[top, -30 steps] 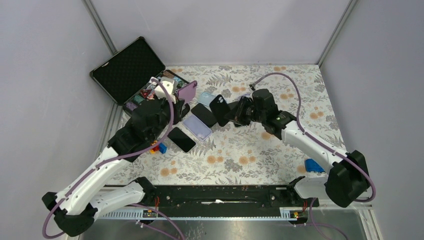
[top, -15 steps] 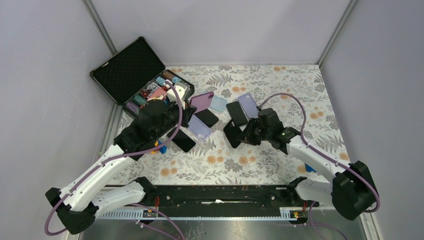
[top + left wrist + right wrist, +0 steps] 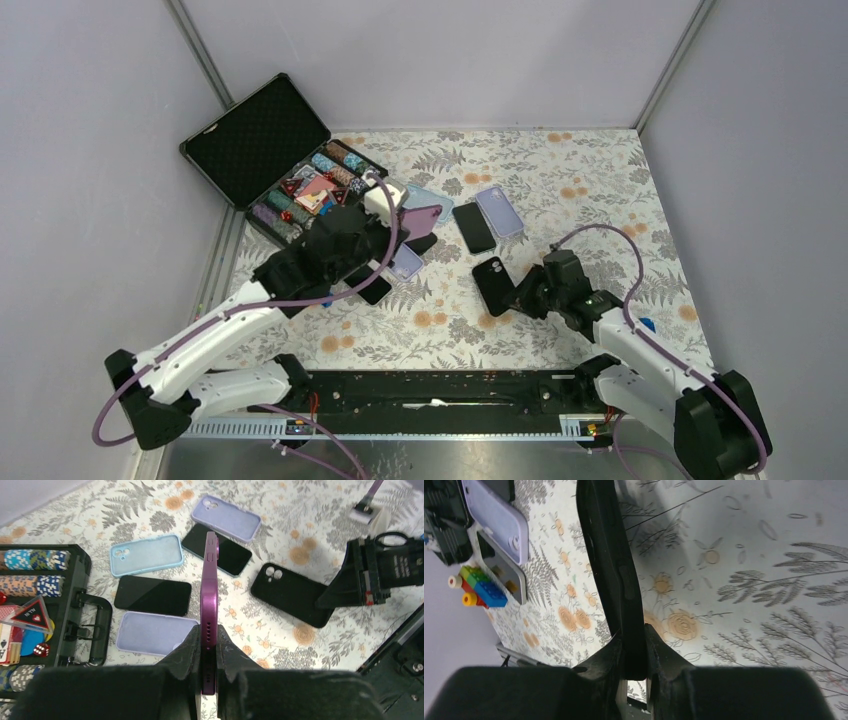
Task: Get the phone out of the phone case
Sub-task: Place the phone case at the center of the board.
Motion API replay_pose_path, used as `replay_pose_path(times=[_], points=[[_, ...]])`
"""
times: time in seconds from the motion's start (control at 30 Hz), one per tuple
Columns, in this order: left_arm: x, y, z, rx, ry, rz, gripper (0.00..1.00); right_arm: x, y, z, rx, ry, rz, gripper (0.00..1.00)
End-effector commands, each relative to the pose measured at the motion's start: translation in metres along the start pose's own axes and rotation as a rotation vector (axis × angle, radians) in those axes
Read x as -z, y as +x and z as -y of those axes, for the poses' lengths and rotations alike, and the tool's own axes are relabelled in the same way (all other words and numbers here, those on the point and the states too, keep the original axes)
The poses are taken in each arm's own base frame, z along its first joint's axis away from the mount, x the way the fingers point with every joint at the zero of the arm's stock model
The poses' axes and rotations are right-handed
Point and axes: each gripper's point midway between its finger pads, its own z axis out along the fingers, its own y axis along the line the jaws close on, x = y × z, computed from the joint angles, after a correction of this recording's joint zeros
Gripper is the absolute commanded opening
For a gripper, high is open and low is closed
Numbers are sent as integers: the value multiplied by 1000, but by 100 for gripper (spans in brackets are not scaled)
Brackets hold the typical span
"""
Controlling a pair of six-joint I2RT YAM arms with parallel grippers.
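A purple phone (image 3: 209, 595) case stands on edge in my left gripper (image 3: 209, 635), which is shut on its lower end above the mat; from above the case (image 3: 422, 214) shows just right of the left gripper (image 3: 398, 216). My right gripper (image 3: 634, 630) is shut on the end of a black phone case (image 3: 609, 550), held low over the floral mat. In the top view the black case (image 3: 492, 285) lies left of the right gripper (image 3: 525, 292), well apart from the purple case. The left wrist view shows the case's camera cut-out end (image 3: 292, 594).
A light blue case (image 3: 146, 554), two lilac cases (image 3: 226, 517) (image 3: 150, 640) and three black phones (image 3: 152, 595) (image 3: 220, 552) lie on the mat. An open black chip case (image 3: 255, 140) stands at the back left. Toy bricks (image 3: 476, 587) lie near the left arm.
The right gripper has carried the black case down toward the near edge and rightward. The left gripper has carried the purple case to the right, away from the chip case.
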Motion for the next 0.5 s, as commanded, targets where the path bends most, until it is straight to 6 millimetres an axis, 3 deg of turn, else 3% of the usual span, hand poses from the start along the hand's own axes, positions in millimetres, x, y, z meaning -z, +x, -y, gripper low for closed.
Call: replay_pose_path(times=[0.0, 0.13, 0.23, 0.37, 0.43, 0.47], points=[[-6, -9, 8, -31, -15, 37, 0, 0, -20, 19, -80, 57, 121, 0], [-16, 8, 19, -60, 14, -4, 0, -3, -23, 39, -136, 111, 156, 20], [-23, 19, 24, -82, 15, -38, 0, -9, -25, 47, -154, 127, 169, 22], [-34, 33, 29, -117, 12, -82, 0, -17, -29, 42, -159, 110, 157, 28], [-38, 40, 30, -140, 7, -102, 0, -18, -31, 41, -160, 116, 156, 38], [-39, 42, 33, -154, 10, -109, 0, -17, -33, 42, -166, 125, 163, 47]])
